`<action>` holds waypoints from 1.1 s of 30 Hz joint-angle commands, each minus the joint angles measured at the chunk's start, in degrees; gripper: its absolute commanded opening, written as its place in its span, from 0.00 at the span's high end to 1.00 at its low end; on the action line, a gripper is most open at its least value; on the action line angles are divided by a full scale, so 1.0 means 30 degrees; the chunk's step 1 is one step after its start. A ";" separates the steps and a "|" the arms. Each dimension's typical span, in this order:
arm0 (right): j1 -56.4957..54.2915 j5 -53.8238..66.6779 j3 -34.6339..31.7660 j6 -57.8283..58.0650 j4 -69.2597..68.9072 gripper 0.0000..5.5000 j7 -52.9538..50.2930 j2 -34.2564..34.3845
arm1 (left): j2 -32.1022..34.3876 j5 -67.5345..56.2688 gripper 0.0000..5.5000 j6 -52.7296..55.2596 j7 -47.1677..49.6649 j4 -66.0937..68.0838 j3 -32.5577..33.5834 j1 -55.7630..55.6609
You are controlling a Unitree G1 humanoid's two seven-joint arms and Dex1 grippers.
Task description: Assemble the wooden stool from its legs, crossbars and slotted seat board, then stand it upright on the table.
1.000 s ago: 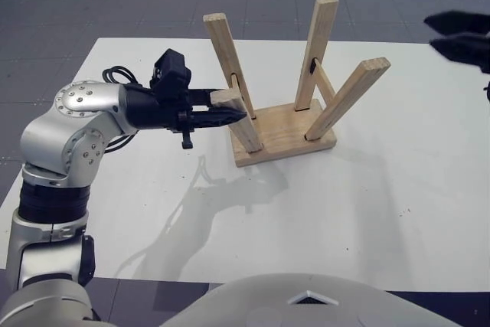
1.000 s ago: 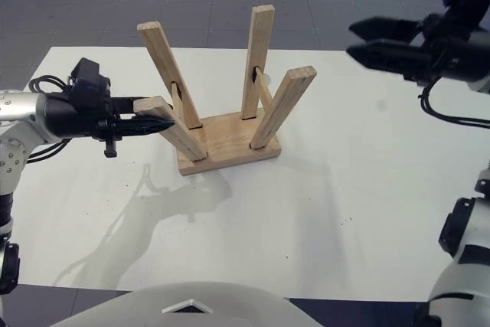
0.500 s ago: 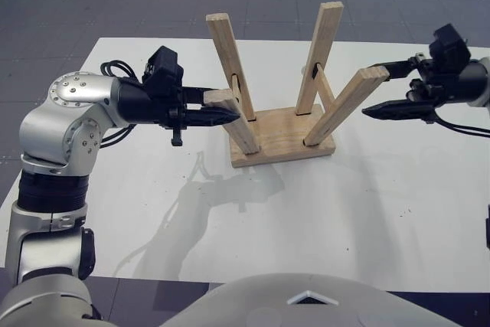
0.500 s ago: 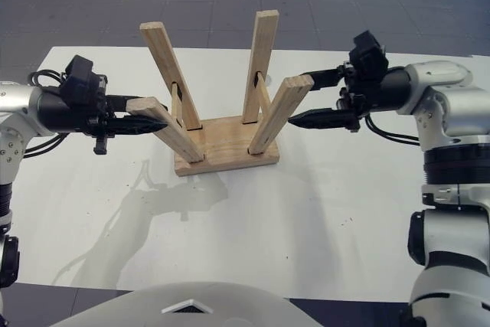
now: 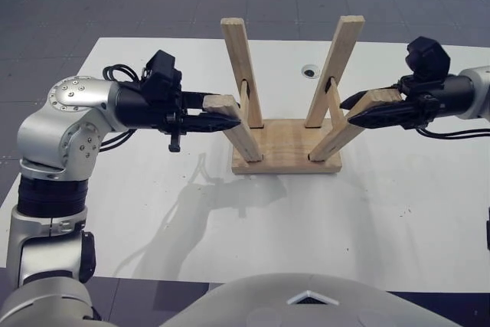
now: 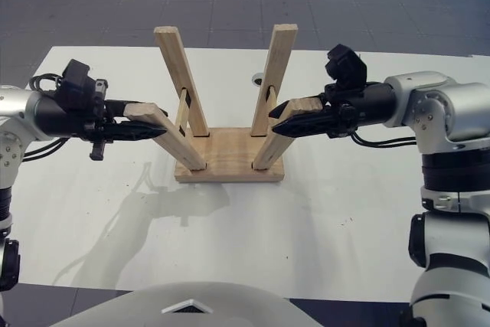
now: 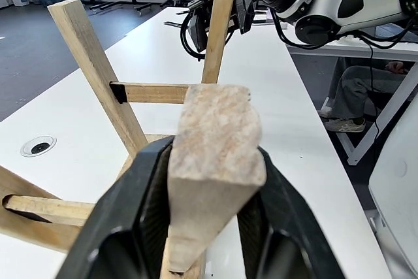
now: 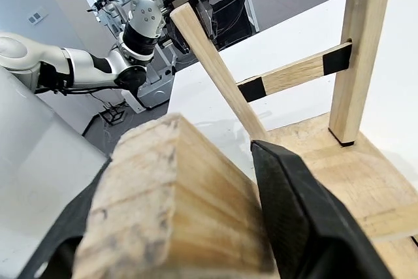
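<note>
The left gripper (image 5: 223, 112) was pinched on the top end of the near-left leg (image 5: 240, 134), one finger on each side of the wood. The right gripper (image 5: 347, 111) was clamped the same way on the top end of the near-right leg (image 5: 339, 134). Both arms reached in level from opposite sides over the white table (image 5: 398, 212).

The stool (image 5: 285, 151) sat upside down near the table's middle. Its seat board (image 6: 230, 162) lay flat on the tabletop and all four legs pointed up and splayed outward. The far-left leg (image 5: 242, 67) and far-right leg (image 5: 334, 67) stood free of the grippers. A crossbar (image 7: 157, 93) with dark ends joined the right pair of legs, and another (image 7: 46, 208) joined the left pair. A small round hole (image 5: 309, 72) sat in the tabletop behind the stool.
</note>
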 commanded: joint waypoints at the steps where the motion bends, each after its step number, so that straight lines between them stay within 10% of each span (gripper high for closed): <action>1: 0.0750 0.2780 -0.0792 0.3939 -0.2151 0.59 -0.0642 -0.0363 | 0.1038 -0.1526 0.77 0.3077 0.0190 -0.0695 0.0531 0.0562; 15: -0.0983 1.3220 0.0216 1.0705 0.2849 0.60 -0.7091 -0.0581 | 0.1249 -0.7424 0.77 1.0959 0.1912 0.1918 0.1375 -0.1301; 22: -0.3838 0.7692 0.2973 0.9556 0.9270 0.56 -0.7280 0.2215 | -0.0517 -0.3960 0.77 1.0228 0.0888 0.7606 -0.1520 -0.4845; 33: -0.5394 0.1219 0.4578 0.6049 1.3288 0.22 -0.1665 0.3345 | -0.2260 0.0312 0.45 0.6885 0.1121 1.3690 -0.0965 -0.6129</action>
